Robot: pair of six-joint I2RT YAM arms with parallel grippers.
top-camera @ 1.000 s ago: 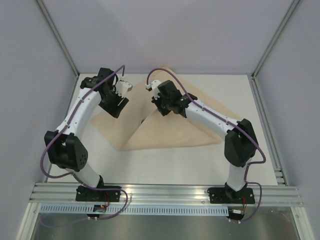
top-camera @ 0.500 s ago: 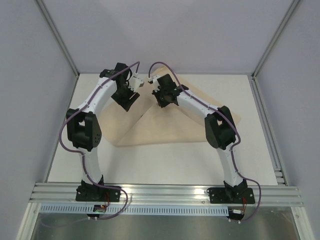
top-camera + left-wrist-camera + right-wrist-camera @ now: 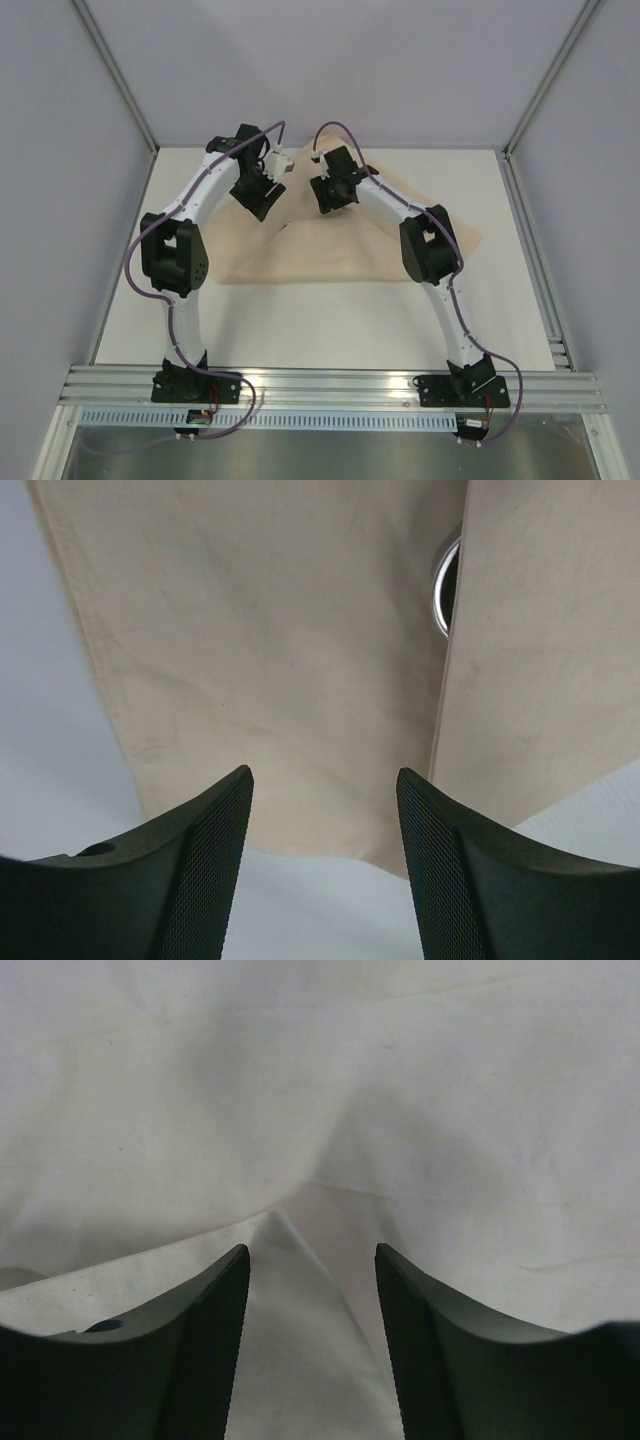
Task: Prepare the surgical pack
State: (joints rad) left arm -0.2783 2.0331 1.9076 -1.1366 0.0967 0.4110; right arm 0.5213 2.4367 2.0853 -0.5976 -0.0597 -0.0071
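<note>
Tan crepe, the wrap sheet (image 3: 340, 262) lies folded on the table (image 3: 300, 325), its flaps drawn in toward a peak at its far end, where both arms reach. The left gripper (image 3: 322, 870) hangs over the sheet's far left part with its jaws parted and nothing between them. Under it two flaps meet along a seam, and in the gap between them shows a curved steel rim (image 3: 443, 585), probably the tray. The rest of the pack's contents are hidden under the sheet. The right gripper (image 3: 310, 1345) is just above the sheet's far middle, its jaws also spread and empty, with a pointed flap corner (image 3: 277, 1225) lying just ahead of its fingers. The step in hand looks like closing the last flaps so no steel is left showing. To do it well, the right gripper, having just let go of that corner, should lift clear without dragging it, since catching the layers beneath would drag the whole bundle. The left gripper would best press or hold the sheet beside the seam while the right one lifts away. The lift should stay slow, so that the tray does not shift under the sheet and reopen the gap.
</note>
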